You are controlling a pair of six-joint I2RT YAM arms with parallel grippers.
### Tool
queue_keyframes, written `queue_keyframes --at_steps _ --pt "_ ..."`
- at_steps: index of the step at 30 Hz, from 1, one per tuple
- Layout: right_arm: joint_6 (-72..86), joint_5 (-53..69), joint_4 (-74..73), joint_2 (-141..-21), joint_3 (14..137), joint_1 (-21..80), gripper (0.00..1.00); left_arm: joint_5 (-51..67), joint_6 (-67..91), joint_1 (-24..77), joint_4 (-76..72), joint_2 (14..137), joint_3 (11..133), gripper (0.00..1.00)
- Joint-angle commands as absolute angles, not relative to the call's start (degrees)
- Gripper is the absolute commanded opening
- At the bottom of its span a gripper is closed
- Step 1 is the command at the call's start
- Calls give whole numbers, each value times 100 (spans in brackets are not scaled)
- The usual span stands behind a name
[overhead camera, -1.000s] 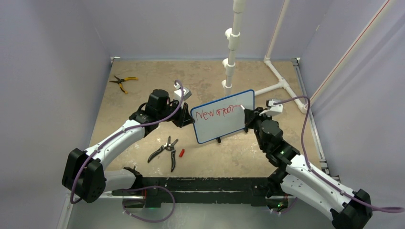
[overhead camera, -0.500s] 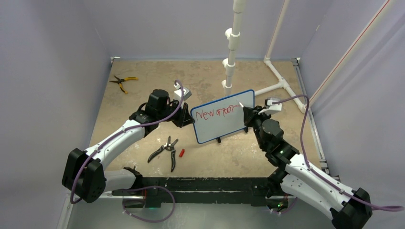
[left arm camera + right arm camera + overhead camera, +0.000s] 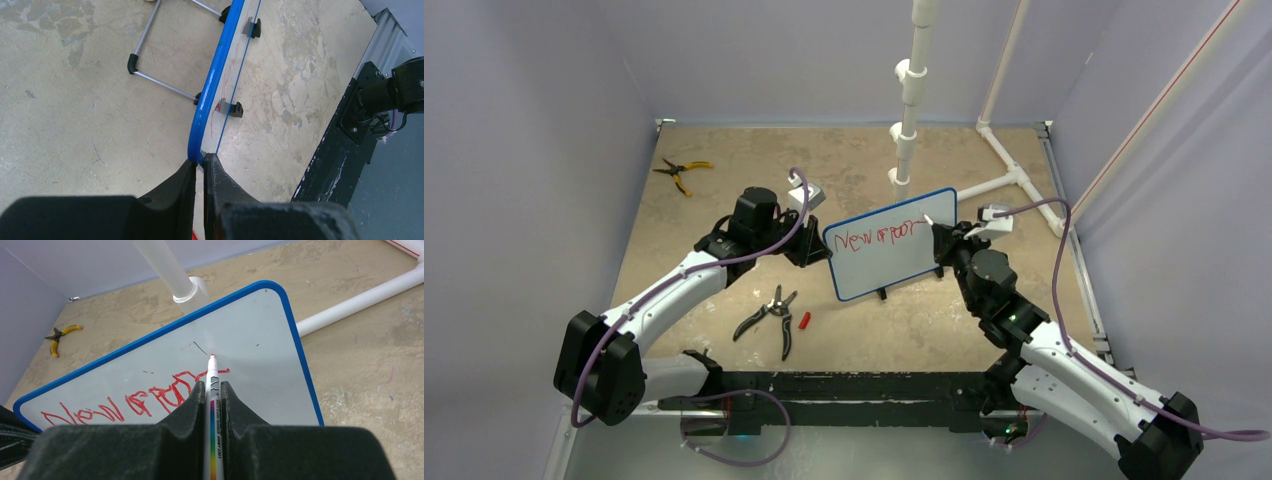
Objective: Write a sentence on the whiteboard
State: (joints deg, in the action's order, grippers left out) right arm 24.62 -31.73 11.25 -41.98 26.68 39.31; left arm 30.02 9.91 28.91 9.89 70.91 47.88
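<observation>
The whiteboard [image 3: 894, 266] stands tilted at mid-table, white with a blue frame [image 3: 210, 95]. The sentence [image 3: 879, 236] is one row of red scrawl across its upper part, also clear in the right wrist view [image 3: 135, 405]. My left gripper [image 3: 816, 250] is shut on the board's left edge, with the frame pinched between its fingertips [image 3: 200, 162]. My right gripper [image 3: 941, 241] is shut on a white marker [image 3: 212, 385]. The marker's red tip [image 3: 212, 356] sits just above the last stroke of the lettering; whether it touches the board I cannot tell.
Black-handled cutters [image 3: 769, 315] and a small red cap [image 3: 804, 320] lie in front of the board. Yellow-handled pliers [image 3: 679, 172] lie at the far left. A white pipe stand [image 3: 909, 120] rises behind the board, with pipes [image 3: 1009, 180] along the floor to the right.
The right gripper has shifted slightly, carrying the marker tip a little up from the end of the last stroke. The left arm and board have held still.
</observation>
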Motion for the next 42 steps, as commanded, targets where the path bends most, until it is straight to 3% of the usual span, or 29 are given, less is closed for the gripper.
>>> queue_keyframes --at_steps 1,23,42 --pt "2663 -3065 1049 -4130 2628 3911 0 3023 998 2883 765 6970 4746 0" --pt "3181 -2921 510 -4112 2403 3911 0 3060 1031 2891 730 6979 4737 0" --pt "3050 -3520 524 -3951 2638 3909 0 3043 1024 2891 737 6972 4738 0"
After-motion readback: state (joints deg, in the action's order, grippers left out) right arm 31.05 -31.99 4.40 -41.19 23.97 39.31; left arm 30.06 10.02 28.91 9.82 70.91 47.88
